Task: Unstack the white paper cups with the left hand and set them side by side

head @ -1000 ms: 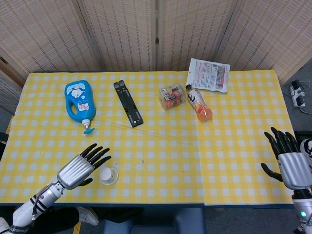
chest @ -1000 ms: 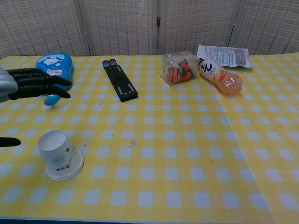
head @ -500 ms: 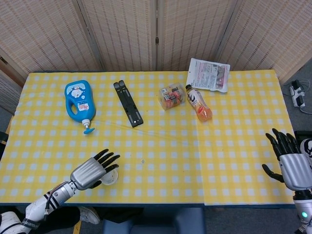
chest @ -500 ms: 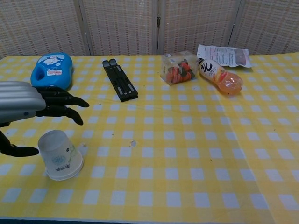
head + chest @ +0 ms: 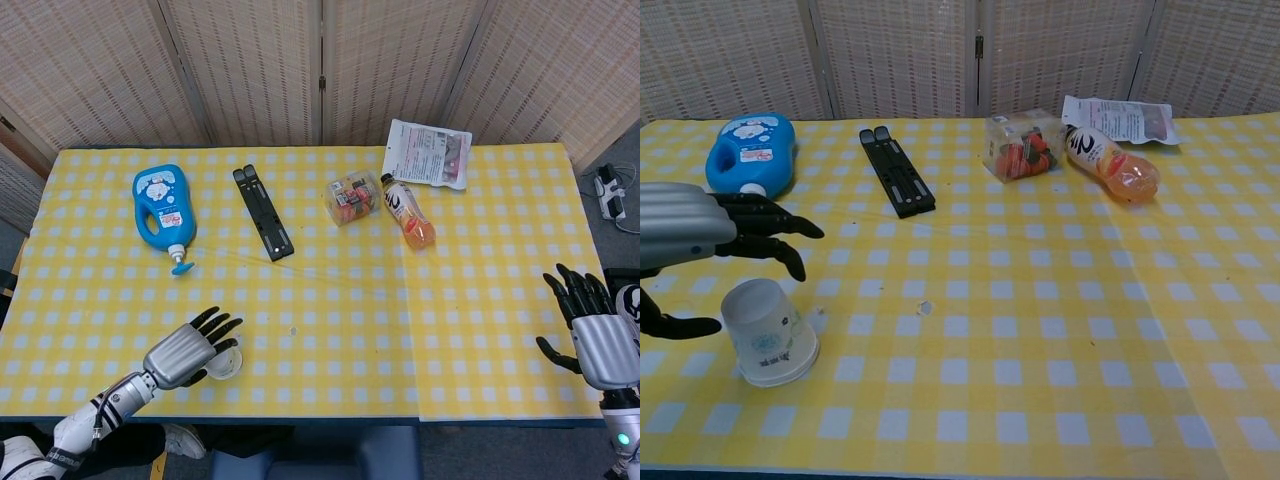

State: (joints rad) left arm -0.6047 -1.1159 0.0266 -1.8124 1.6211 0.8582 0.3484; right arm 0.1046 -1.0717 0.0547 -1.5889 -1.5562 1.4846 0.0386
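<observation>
A stack of white paper cups (image 5: 766,332) stands upside down near the table's front left edge; in the head view the cups (image 5: 226,364) are partly covered by my left hand. My left hand (image 5: 183,353) hovers just above and behind the stack, fingers spread, thumb (image 5: 675,326) low beside the cups, holding nothing. In the chest view the left hand (image 5: 710,235) fills the left edge. My right hand (image 5: 598,335) hangs open past the table's right front corner, far from the cups.
A blue soap bottle (image 5: 165,207) lies at the back left and a black stand (image 5: 263,212) beside it. A small snack box (image 5: 351,196), an orange drink bottle (image 5: 407,211) and a white pouch (image 5: 428,153) lie at the back right. The yellow checked cloth (image 5: 330,320) covers the table.
My left hand has moved down and toward the cup stack, coming over it with the thumb dropping beside it. The right hand has barely moved.
</observation>
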